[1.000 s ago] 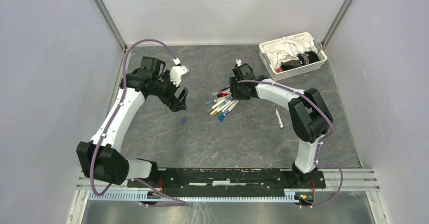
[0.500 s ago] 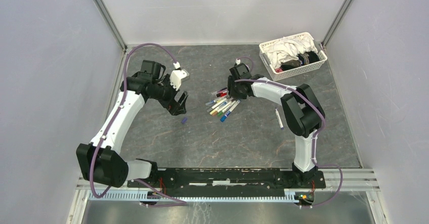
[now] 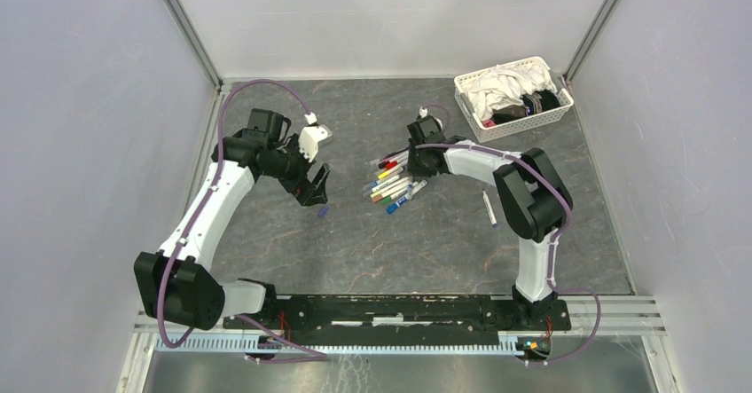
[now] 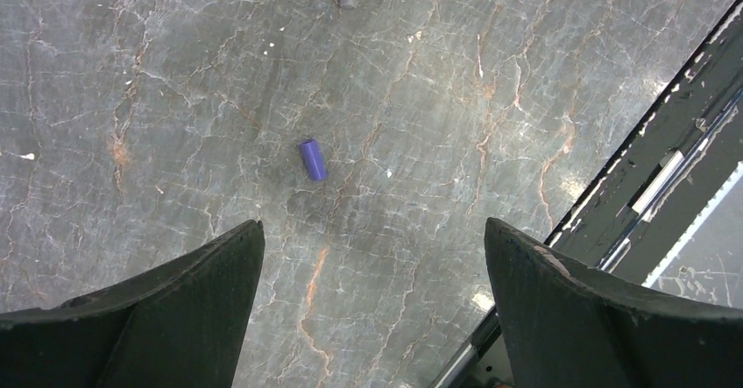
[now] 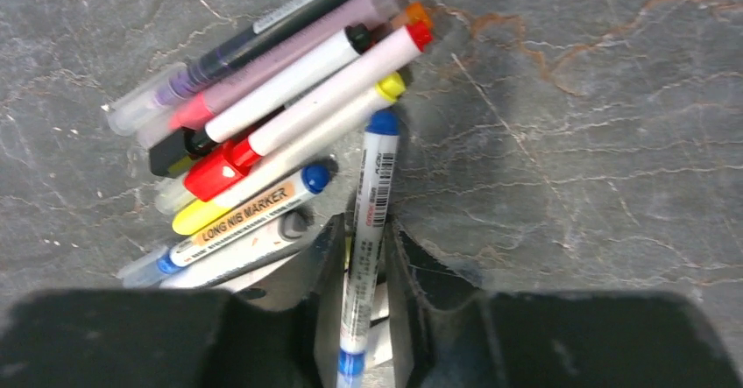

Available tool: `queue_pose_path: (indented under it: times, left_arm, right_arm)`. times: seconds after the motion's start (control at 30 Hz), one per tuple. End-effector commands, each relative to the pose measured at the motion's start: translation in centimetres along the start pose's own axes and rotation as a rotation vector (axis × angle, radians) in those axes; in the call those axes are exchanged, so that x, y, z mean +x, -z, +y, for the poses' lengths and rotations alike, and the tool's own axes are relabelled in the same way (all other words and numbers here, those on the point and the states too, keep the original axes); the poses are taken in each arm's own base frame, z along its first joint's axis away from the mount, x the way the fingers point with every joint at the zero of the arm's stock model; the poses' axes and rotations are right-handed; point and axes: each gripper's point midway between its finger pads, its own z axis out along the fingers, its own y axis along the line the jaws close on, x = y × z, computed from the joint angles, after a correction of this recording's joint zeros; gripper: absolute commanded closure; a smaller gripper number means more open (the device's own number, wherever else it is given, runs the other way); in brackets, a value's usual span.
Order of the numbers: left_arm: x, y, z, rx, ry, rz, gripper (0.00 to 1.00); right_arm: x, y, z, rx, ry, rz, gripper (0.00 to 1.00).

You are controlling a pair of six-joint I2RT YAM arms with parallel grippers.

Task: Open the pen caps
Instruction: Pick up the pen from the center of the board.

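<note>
**Right gripper [image 5: 363, 246] clamped on a blue-ended pen [image 5: 375, 178]; left gripper [image 4: 370, 235] spread open.**
The held pen's long axis is directed straight out from the wrist, its blue cap [image 5: 382, 123] pointed towards the fanned pens [image 5: 289, 108] laid on the table [image 5: 569, 143]. The left arm is angled downward over a loose purple cap [image 4: 312, 159], laid flat, well apart from those pens.

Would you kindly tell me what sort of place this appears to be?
Probably a robot test cell in a lab: two arms bolted to a rail, plain grey walls enclosing the table, with pens and a basket of cloths laid out.
</note>
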Motion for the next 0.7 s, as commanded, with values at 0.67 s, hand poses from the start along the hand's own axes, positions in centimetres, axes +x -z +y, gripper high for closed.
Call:
queue_pose_path:
  times: [0.67]
  left_arm:
    - [-6.4, 2.0, -4.0, 0.175, 0.180, -0.273, 0.00]
  right_arm:
    - [-7.5, 16.9, 9.9, -0.468, -0.116, -0.472, 1.00]
